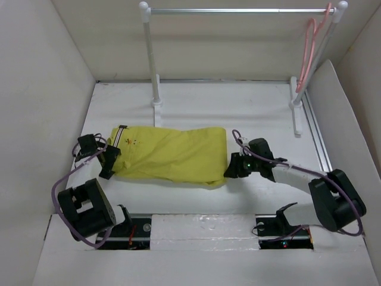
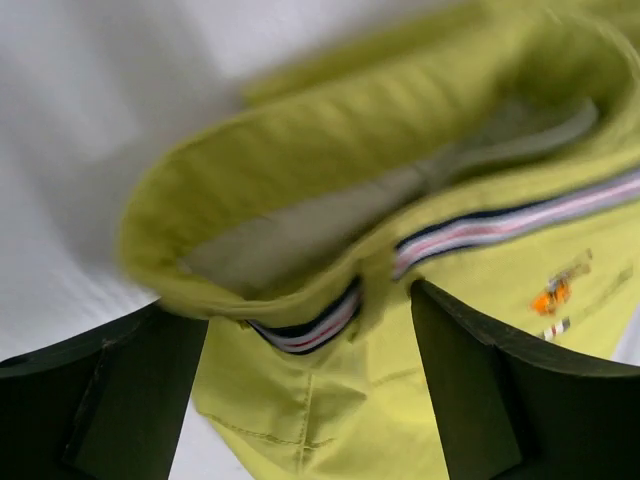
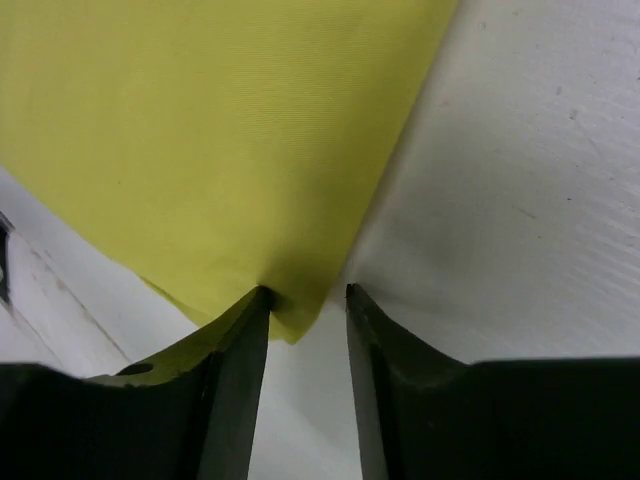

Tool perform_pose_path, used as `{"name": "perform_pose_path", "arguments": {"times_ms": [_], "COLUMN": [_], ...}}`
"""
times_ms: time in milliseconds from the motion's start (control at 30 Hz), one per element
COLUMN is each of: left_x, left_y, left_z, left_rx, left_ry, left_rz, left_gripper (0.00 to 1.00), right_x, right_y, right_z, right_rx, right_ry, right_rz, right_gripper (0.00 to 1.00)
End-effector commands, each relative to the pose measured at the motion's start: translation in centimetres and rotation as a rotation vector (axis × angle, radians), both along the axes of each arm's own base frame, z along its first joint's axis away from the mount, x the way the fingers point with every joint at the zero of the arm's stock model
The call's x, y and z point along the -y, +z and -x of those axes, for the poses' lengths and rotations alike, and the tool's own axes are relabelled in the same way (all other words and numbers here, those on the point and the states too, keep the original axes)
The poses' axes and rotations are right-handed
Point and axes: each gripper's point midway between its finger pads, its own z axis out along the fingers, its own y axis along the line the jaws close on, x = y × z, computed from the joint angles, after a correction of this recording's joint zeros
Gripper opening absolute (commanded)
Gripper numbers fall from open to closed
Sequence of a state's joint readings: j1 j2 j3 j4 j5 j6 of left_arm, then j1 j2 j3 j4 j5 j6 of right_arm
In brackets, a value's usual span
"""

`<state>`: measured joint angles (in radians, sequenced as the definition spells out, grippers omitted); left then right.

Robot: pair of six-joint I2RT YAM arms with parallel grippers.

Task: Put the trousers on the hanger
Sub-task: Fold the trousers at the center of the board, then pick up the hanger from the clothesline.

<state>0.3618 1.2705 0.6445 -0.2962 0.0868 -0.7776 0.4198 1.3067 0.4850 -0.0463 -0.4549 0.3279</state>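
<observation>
The mustard-yellow trousers [image 1: 172, 152] lie folded flat on the white table, with the striped waistband [image 1: 121, 136] at the left end. My left gripper [image 1: 110, 161] is open at that end. In the left wrist view [image 2: 310, 375] its jaws stand wide apart on either side of the waistband [image 2: 310, 325]. My right gripper [image 1: 231, 168] is at the leg end. In the right wrist view [image 3: 305, 310] its jaws stand a narrow gap apart, with a corner of the trousers [image 3: 290, 320] between them, unclamped. The pale pink hanger [image 1: 308, 56] hangs at the rail's right end.
A rack with white posts [image 1: 152, 65] and a silver rail [image 1: 238, 10] stands at the back of the table. White walls close in the left, right and back. A metal track [image 1: 319, 143] runs along the table's right side. The arm bases sit at the near edge.
</observation>
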Motion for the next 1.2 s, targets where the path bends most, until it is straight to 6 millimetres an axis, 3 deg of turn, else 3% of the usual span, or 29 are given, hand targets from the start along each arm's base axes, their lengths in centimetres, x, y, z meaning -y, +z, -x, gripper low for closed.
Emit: {"name": "perform_pose_path", "arguments": {"times_ms": [0, 67, 100, 133, 200, 233, 267, 300, 333, 367, 400, 433, 500, 533, 633, 667, 700, 733, 767, 800, 867, 900, 933, 967, 1000, 1033, 1067, 1100, 1167], "left_x": [-2.9, -5.4, -5.8, -5.7, -5.6, -5.2, -5.4, -4.0, -3.2, -2.9, -2.2, 0.5, 1.9, 4.1, 7.6, 10.4, 11.8, 13.6, 17.1, 18.7, 21.9, 25.0, 26.6, 27.9, 30.7, 32.1, 33.3, 34.4, 36.6], "left_y": [-0.7, -1.3, -1.6, -2.1, -1.9, -0.4, 0.6, 1.7, 3.2, 5.4, 6.9, 8.1, 13.4, 16.8, 20.0, 20.7, 20.5, 19.3, 19.0, 18.3, 17.0, 16.8, 16.4, 16.9, 16.7, 16.7, 16.4, 16.2, 15.2], "left_z": [1.4, 2.8, 3.1, 3.3, 2.7, 1.0, 0.4, -0.9, -1.7, -3.3, -4.2, -5.2, -7.1, -8.0, -8.9, -9.4, -9.6, -9.9, -9.5, -9.3, -9.0, -7.8, -7.3, -6.9, -5.2, -4.6, -3.7, -2.8, -0.5], "left_rx": [0.031, 0.030, 0.012, -0.009, 0.009, 0.078, 0.110, 0.135, 0.167, 0.213, 0.242, 0.258, 0.388, 0.480, 0.552, 0.567, 0.559, 0.523, 0.528, 0.517, 0.490, 0.500, 0.495, 0.518, 0.537, 0.552, 0.554, 0.561, 0.557], "left_ry": [0.186, 0.288, 0.302, 0.304, 0.293, 0.226, 0.211, 0.136, 0.080, 0.035, -0.004, -0.095, -0.158, -0.213, -0.305, -0.383, -0.437, -0.494, -0.587, -0.634, -0.706, -0.790, -0.830, -0.859, -0.941, -0.978, -1.011, -1.048, -1.130], "left_rz": [0.039, 0.049, 0.050, 0.059, 0.095, 0.090, 0.079, 0.058, 0.031, -0.012, -0.047, -0.070, -0.195, -0.269, -0.318, -0.320, -0.330, -0.328, -0.328, -0.339, -0.365, -0.360, -0.369, -0.374, -0.360, -0.349, -0.334, -0.319, -0.280], "left_gripper": [0.78, 0.78, 0.78, 0.78, 0.78, 0.78, 0.78, 0.76, 0.77, 0.77, 0.75, 0.72, 0.63, 0.57, 0.33, 0.26, 0.14, 0.05, 0.00, 0.00, 0.00, 0.00, 0.00, 0.00, 0.00, 0.00, 0.00, 0.00, 0.06], "right_x": [-1.3, -0.7, 0.2, 0.8, 2.2, 3.4, 3.9, 4.5, 4.6, 4.9, 5.1, 4.8, 4.9, 4.7, 4.5, 4.2, 4.1, 4.4, 4.6, 5.1, 7.1, 8.1, 10.2, 11.7, 13.2, 16.2, 17.7, 19.0, 22.6], "right_y": [-0.5, -1.1, -1.4, -1.6, -1.6, -0.6, -1.2, -0.8, 1.0, 1.4, 2.1, 4.5, 6.7, 10.0, 15.8, 20.5, 22.8, 25.3, 27.6, 32.2, 35.9, 41.0, 41.7, 42.6, 43.9, 46.1, 46.3, 46.8, 47.0], "right_z": [-0.2, -0.3, -0.5, -0.7, -0.9, -1.3, -0.8, -1.1, -2.3, -1.8, -1.9, -3.4, -3.1, -4.2, -6.2, -7.6, -8.2, -9.2, -9.8, -11.2, -12.9, -13.2, -15.1, -15.6, -16.1, -17.2, -17.3, -17.5, -18.3], "right_rx": [0.007, -0.004, -0.007, -0.005, -0.011, 0.014, -0.020, -0.002, 0.057, 0.032, 0.049, 0.107, 0.118, 0.186, 0.313, 0.414, 0.463, 0.524, 0.571, 0.669, 0.732, 0.844, 0.848, 0.846, 0.865, 0.902, 0.884, 0.887, 0.874], "right_ry": [0.036, 0.012, -0.015, -0.032, -0.053, -0.070, -0.083, -0.082, -0.086, -0.079, -0.060, -0.050, -0.008, -0.004, -0.031, -0.046, -0.057, -0.094, -0.115, -0.151, -0.232, -0.266, -0.340, -0.381, -0.425, -0.521, -0.563, -0.606, -0.696], "right_rz": [-0.122, -0.126, -0.120, -0.105, -0.059, -0.015, 0.013, 0.044, 0.054, 0.072, 0.092, 0.090, 0.122, 0.126, 0.122, 0.094, 0.082, 0.088, 0.088, 0.078, 0.111, 0.102, 0.151, 0.179, 0.206, 0.248, 0.275, 0.296, 0.331], "right_gripper": [0.38, 0.24, 0.08, 0.03, 0.00, 0.00, 0.00, 0.03, 0.16, 0.29, 0.55, 0.62, 0.67, 0.67, 0.62, 0.51, 0.23, 0.08, 0.00, 0.00, 0.00, 0.00, 0.00, 0.03, 0.16, 0.26, 0.39, 0.60, 0.69]}}
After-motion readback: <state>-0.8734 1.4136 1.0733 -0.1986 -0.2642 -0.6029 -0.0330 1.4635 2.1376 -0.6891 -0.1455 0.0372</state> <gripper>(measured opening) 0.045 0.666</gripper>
